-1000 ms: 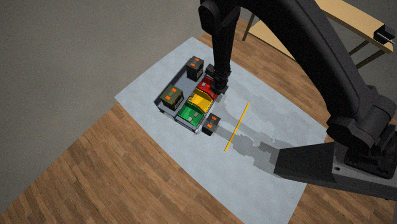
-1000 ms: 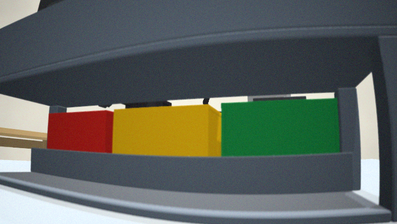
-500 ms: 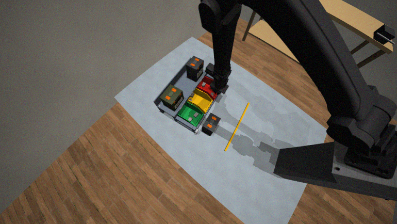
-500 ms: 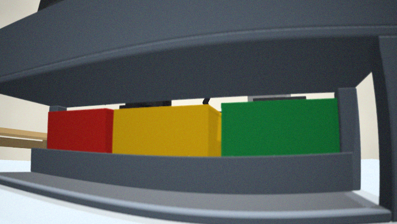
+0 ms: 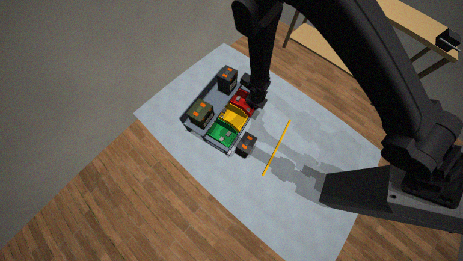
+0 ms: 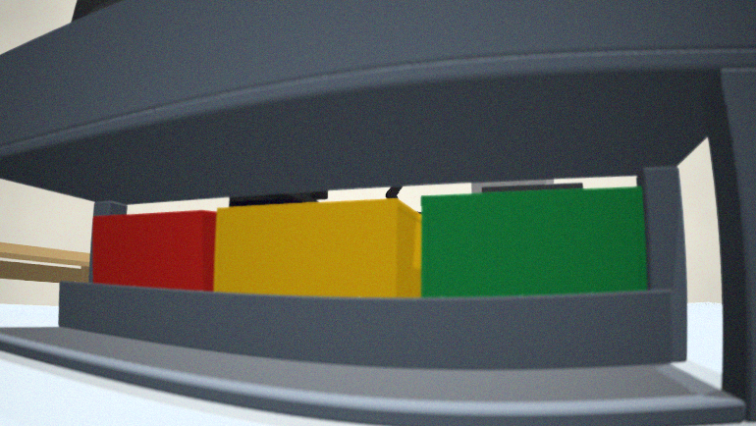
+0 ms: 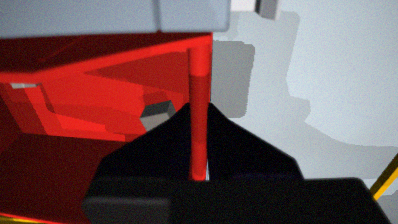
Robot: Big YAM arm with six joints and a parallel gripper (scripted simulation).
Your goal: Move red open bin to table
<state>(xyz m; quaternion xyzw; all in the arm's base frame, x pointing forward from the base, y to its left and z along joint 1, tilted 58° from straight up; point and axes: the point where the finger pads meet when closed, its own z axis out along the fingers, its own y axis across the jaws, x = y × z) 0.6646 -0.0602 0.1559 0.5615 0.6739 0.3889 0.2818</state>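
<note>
Red open bin (image 5: 240,101) sits on the shelf (image 5: 212,94), at the end of a row with the yellow bin (image 5: 234,117) in the middle and the green bin (image 5: 222,132) at the far end; the three stand side by side, touching or nearly so. In the exterior view its back wall (image 6: 153,249) is a plain, flat red panel, upright, behind the shelf's grey front lip (image 6: 365,328). The wrist view looks into the bin: bright red walls, darker red floor, sloped inner faces, two small grey parts (image 7: 156,116) lying inside. Gripper (image 7: 199,150) is clamped on the bin's thin front wall, which runs as a vertical red strip between the two black fingers. A yellow rod (image 5: 276,147) lies on the grey mat (image 5: 291,207), well apart from the shelf.
</note>
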